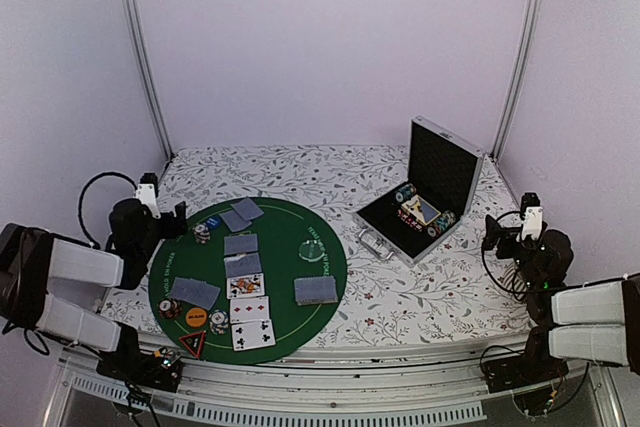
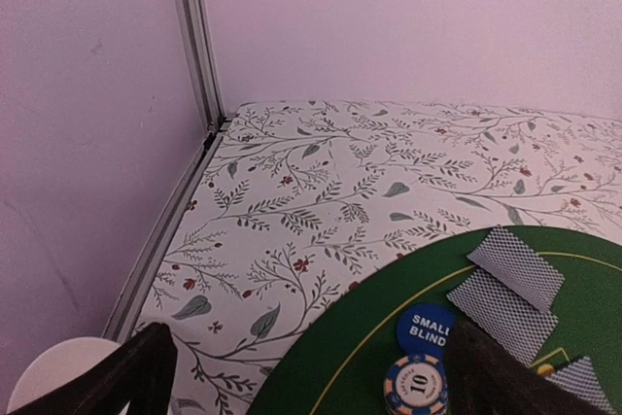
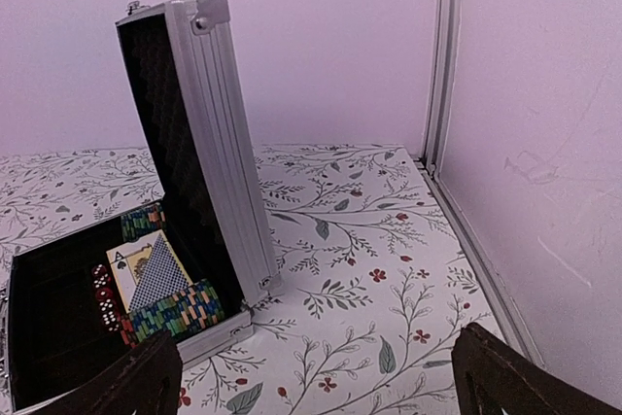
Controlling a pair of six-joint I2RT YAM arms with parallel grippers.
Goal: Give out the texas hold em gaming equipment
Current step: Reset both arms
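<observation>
A round green mat [image 1: 300, 322] carries the texas hold em gaming equipment. Grey-blue-backed cards [image 1: 316, 290] lie face down around it, and three face-up cards [image 1: 250, 309] lie near the front. Small chip stacks [image 1: 218, 322], an orange disc [image 1: 196, 316], a red-black triangle token [image 1: 192, 344] and a clear disc [image 1: 315, 250] lie there too. My left gripper [image 1: 180, 211] [image 2: 316, 376] hovers open over the mat's left edge. A blue small-blind disc [image 2: 428, 326] and a chip stack [image 2: 416, 383] sit just inside its right finger. My right gripper [image 1: 494, 231] [image 3: 326, 381] is open over bare cloth, right of the case.
An open aluminium case [image 1: 425, 192] [image 3: 209, 143] stands at the back right, lid upright, holding chip rows [image 3: 180, 310], cards [image 3: 155, 274] and red dice [image 3: 102, 298]. Floral cloth [image 1: 300, 172] covers the table. Walls and metal posts [image 3: 442, 55] close in the back and sides. A white rounded object [image 2: 58, 371] shows at lower left.
</observation>
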